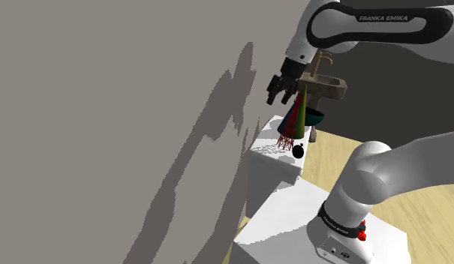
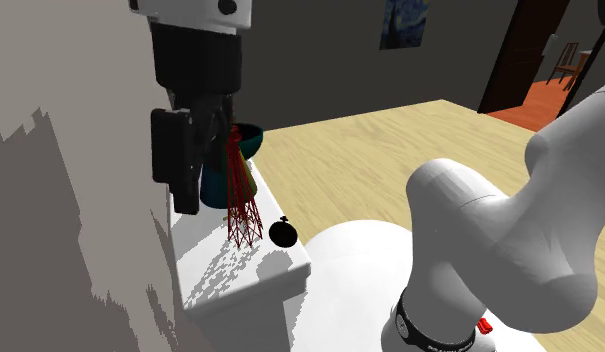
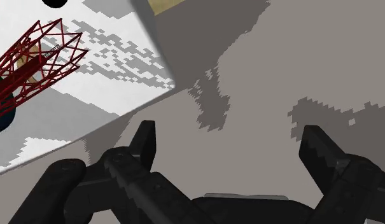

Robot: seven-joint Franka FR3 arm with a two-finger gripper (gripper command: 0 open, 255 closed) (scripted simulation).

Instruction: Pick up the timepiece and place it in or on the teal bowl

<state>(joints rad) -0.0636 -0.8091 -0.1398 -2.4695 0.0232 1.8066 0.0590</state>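
The one marking you can read is "FRANKA EMIKA", in white capitals on the dark shell of the arm's upper link (image 1: 383,21). The black band (image 1: 340,223) round the arm's base also carries small white lettering, but it is too fine to make out.

Your teal bowl (image 2: 252,138) stands on the white surface (image 2: 240,268), at its far end in the second exterior view. A red lattice tower (image 2: 242,210) and a green-and-red cone (image 1: 299,106) stand right in front of the bowl. The arm hides much of the bowl's mouth, so you cannot tell what lies in it. Beyond the bowl in the shoulder view there is a brown basin-like thing (image 1: 328,86) with an upright spout. Its inside is hidden too.

The timepiece (image 2: 283,232) is small, black and round, with a knob on top. It sits on the surface near the edge, just beside the tower's foot on the side away from the wall, apart from the bowl.

Your jaws are spread wide. The two black fingers (image 3: 145,143) have only the grey wall (image 3: 261,76) showing between them. They hang on the wall side of the tower, apart from the timepiece.
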